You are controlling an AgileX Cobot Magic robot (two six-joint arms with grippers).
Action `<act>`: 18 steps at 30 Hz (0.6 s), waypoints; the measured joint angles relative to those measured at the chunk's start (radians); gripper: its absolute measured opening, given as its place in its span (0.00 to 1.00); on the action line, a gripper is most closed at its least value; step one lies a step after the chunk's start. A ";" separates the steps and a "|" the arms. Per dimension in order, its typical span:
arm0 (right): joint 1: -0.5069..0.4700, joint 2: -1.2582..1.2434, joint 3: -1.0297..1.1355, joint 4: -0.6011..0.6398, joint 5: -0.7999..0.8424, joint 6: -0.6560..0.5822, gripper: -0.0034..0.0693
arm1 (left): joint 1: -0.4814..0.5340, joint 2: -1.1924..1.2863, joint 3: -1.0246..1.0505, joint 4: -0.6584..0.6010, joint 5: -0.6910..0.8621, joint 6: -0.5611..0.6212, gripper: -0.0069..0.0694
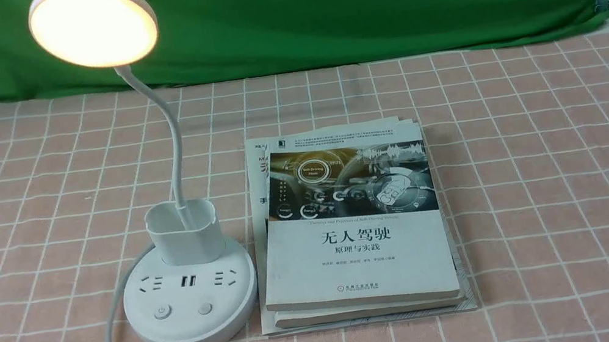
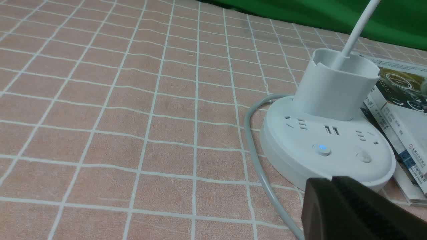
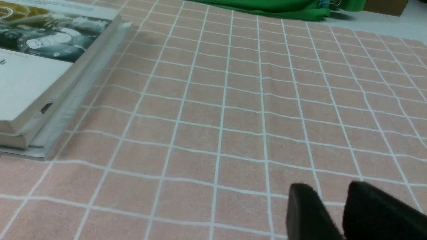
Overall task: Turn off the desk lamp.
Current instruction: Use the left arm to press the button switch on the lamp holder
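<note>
Soft, even room light leaves my surface nearly shadowless, the lit desk lamp glares washed-out warm white, and my left claw and right claw loom dark and blurred.

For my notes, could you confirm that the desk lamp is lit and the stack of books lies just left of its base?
Not quite: the desk lamp is lit, but the stack of books lies just right of its base, as the front view shows.

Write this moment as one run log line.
desk lamp: lit | left gripper: shut, near lamp | right gripper: open, empty | books: beside lamp
</note>
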 joint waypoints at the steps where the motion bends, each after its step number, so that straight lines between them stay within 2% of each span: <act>1: 0.000 0.000 0.000 0.000 0.000 0.000 0.38 | 0.000 0.000 0.000 0.000 0.000 0.000 0.10; 18: 0.000 0.000 0.000 0.000 0.000 0.000 0.38 | 0.000 0.000 0.000 0.019 0.000 0.011 0.10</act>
